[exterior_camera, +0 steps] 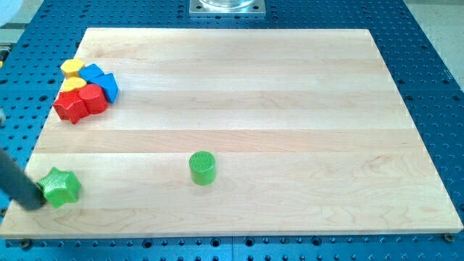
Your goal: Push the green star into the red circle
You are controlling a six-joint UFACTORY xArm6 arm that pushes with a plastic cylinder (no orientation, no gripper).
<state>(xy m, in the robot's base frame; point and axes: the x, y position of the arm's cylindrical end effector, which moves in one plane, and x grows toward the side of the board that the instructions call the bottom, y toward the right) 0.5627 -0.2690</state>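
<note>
Green star [60, 187]: lies flat near board's bottom-left corner. Red circle [93, 98]: short red cylinder in the block cluster at the view's upper left, well apart from the star, directly above it.

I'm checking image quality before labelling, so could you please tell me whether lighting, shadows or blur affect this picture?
In the camera view, lighting is even and soft, with only faint shadows under the green cylinder and green star; no strong glare on the wooden board; the blocks look sharp, while the rod ending in my tip, at the star's left, looks slightly smeared.
</note>
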